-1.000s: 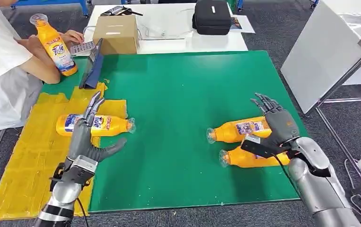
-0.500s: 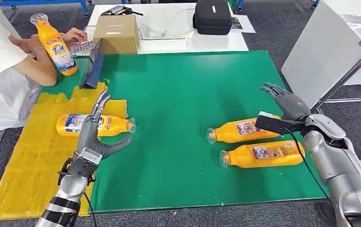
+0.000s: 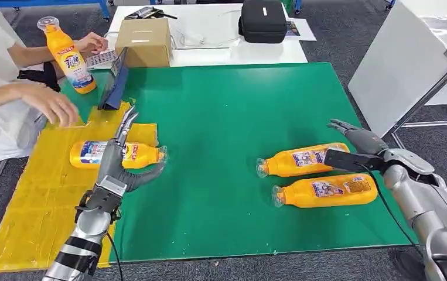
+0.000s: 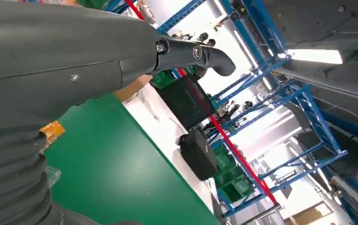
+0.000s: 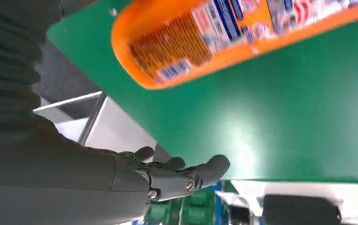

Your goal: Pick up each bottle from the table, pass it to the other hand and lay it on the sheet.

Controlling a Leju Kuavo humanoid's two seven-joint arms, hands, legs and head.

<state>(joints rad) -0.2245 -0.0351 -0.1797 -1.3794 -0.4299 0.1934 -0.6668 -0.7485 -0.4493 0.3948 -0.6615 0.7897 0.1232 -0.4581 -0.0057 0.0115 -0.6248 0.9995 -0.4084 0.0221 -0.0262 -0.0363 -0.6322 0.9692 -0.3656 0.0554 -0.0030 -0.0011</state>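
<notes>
Desk (image 3: 227, 105): green mat, yellow sheet (image 3: 39, 193) at its left edge.
Left hand (image 3: 115, 167): fingers spread, over the sheet's bottle (image 3: 118, 154).
Right hand (image 3: 358, 143): fingers spread, empty.

Glossy orange plastic bottles (image 3: 300, 160) w/ printed paper-like labels, clear caps. Matt green table mat (image 3: 227, 117), smooth. Yellow sheet (image 3: 45, 187): crinkled, slightly shiny, film-like. Brushed silver metal arms; left hand (image 3: 115, 170) and right hand (image 3: 358, 143) dark matt plastic. Plain matt cardboard box (image 3: 143, 42). Black fabric-look case (image 3: 262, 20).
</notes>
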